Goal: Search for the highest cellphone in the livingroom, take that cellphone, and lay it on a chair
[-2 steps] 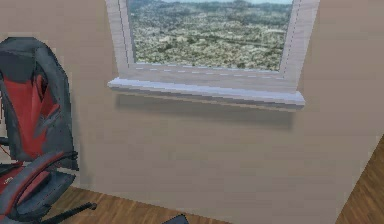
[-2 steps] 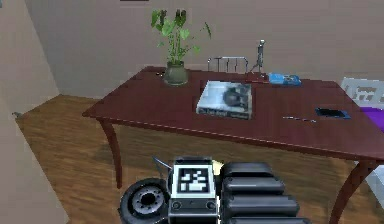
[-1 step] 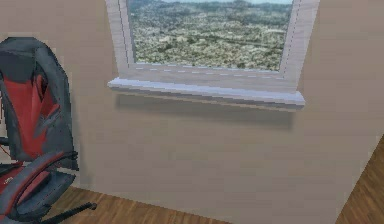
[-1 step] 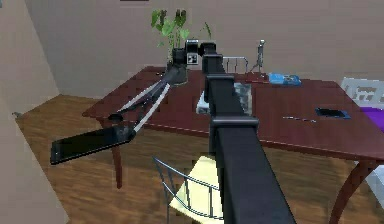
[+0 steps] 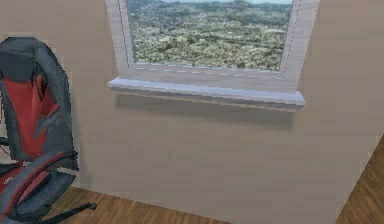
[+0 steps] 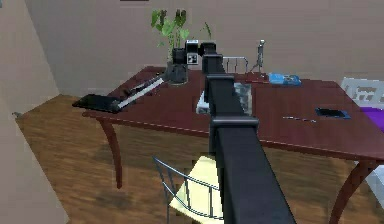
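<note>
Chair [image 6: 185, 195] with a yellow seat stands nearest, at the table's [image 6: 165, 108] near edge and just left of the arm [image 6: 235, 150]. Bare wooden floor [image 6: 60, 140] lies open left of the table, up to a beige wall. On the table's right part a small dark flat slab, by its shape the cellphone [image 6: 333, 113], lies flat. Its long axis runs left to right, roughly along the near edge, and which end leads cannot be told. A thin pen [image 6: 298, 119] lies just left of it. Farther, the gripper [image 6: 180, 62] shows at the table's far side before a potted plant [image 6: 172, 25], well apart from the cellphone. Its finger spacing and whether it holds anything cannot be told. Ahead of the robot, a red-and-black office chair [image 5: 30, 110] stands left of a window [image 5: 210, 35].
</note>
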Robot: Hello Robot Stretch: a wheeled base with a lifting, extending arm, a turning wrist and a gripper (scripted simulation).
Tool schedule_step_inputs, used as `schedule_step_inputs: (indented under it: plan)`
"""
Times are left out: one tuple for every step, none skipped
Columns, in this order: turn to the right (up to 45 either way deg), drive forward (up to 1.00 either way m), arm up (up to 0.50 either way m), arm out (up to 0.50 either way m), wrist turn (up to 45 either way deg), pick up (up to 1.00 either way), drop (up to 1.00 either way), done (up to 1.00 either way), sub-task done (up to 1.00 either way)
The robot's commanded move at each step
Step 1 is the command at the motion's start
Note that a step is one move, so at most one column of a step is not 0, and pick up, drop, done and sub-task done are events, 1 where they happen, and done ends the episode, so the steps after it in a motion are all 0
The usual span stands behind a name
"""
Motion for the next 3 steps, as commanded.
schedule_step_inputs:
  plan:
    - [0.0,0.00,0.00,0.00,45.0,0.00,0.00,0.00,0.00]
    - [0.0,0.00,0.00,0.00,45.0,0.00,0.00,0.00,0.00]
    - [0.0,0.00,0.00,0.00,36.0,0.00,0.00,0.00,0.00]
